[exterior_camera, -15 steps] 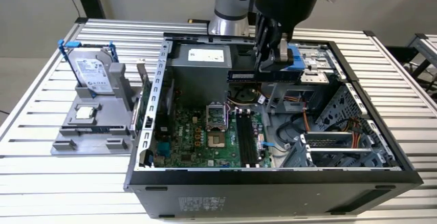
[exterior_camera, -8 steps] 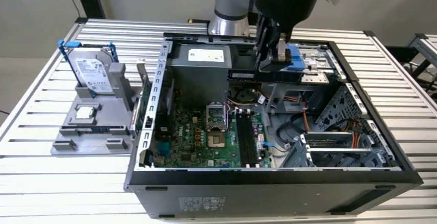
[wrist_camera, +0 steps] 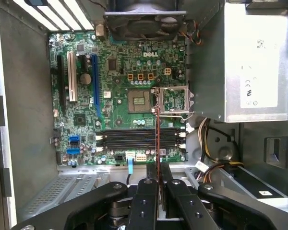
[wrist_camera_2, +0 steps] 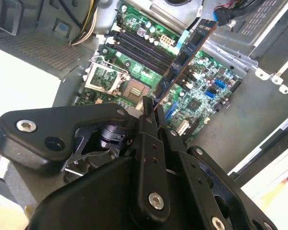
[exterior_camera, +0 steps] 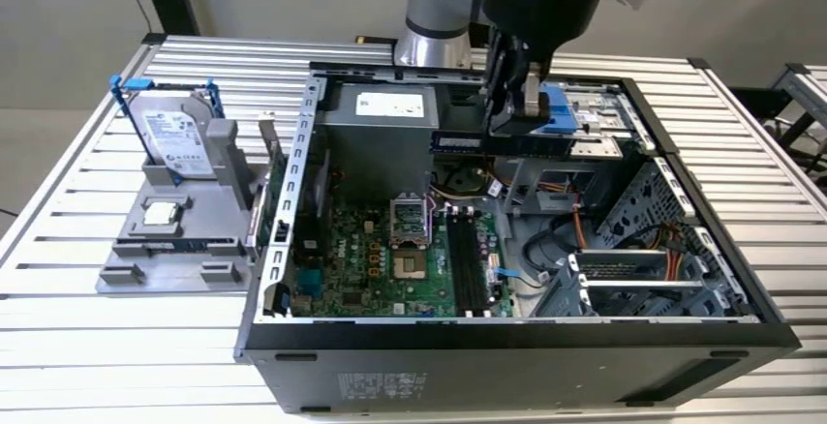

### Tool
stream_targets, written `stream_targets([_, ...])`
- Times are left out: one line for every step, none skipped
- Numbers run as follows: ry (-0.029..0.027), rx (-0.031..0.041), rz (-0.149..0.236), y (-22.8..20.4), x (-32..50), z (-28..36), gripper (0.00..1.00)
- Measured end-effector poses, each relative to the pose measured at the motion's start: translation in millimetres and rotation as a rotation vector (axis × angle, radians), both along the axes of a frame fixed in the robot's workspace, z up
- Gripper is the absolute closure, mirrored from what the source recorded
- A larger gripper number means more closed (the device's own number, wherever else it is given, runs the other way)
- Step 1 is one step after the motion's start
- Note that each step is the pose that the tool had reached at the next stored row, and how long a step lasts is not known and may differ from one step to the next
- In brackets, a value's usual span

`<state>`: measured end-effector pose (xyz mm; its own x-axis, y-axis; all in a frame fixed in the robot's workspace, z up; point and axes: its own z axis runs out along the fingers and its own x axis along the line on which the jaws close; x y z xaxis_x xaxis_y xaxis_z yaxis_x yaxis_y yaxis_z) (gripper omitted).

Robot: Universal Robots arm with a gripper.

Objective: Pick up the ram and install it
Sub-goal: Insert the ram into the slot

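The arm comes straight down over the far part of the open computer case (exterior_camera: 517, 332) on the table (exterior_camera: 776, 279). Its end effector (exterior_camera: 510, 119) is clamped on the ram (exterior_camera: 466, 140), which juts from the fingertips, held above the motherboard (exterior_camera: 387, 259).

My gripper (wrist_camera: 157, 181) pinches the ram (wrist_camera: 157, 143) between its black fingers (wrist_camera: 146, 196). I see the stick edge-on, a thin reddish line running straight out from my fingertips. Beyond it lies the green motherboard (wrist_camera: 86, 120). The line crosses the black memory slots (wrist_camera: 129, 139), the part of the board nearest my fingers, and its far end sits by the open processor socket (wrist_camera: 139, 100) and its raised metal frame (wrist_camera: 175, 100). Farther out from my hand is a fan (wrist_camera: 144, 21). A silver power supply (wrist_camera: 254, 62) stands beside the board, with yellow and orange cables (wrist_camera: 213, 143) between it and my hand.
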<state>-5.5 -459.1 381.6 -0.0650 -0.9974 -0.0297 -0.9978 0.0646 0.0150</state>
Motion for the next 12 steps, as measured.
stream_targets([0.0000,0.0000,-0.011,0.0,0.0,0.0,1.00])
stream_targets([0.0000,0.0000,-0.025,0.0,0.0,0.0,1.00])
stream_targets([0.0000,0.0000,-0.037,0.0,0.0,0.0,1.00])
stream_targets([0.0000,0.0000,-0.053,0.0,0.0,-0.1,1.00])
stream_targets([0.0000,0.0000,-0.066,0.0,0.0,-0.1,1.00])
stream_targets([0.0000,0.0000,-0.081,0.0,0.0,-0.1,1.00])
stream_targets([0.0000,-0.0001,-0.096,0.0,0.0,-0.1,1.00])
stream_targets([0.0000,0.0000,-0.112,0.0,0.0,-0.2,1.00])
stream_targets([0.0000,0.0000,-0.127,0.0,0.0,-0.2,1.00])
stream_targets([0.0000,-0.0001,-0.143,0.0,0.0,-0.3,1.00])
stream_targets([0.0001,-0.0001,-0.158,0.0,0.0,-0.3,1.00])
stream_targets([0.0001,-0.0002,-0.173,0.0,0.0,-0.3,1.00])
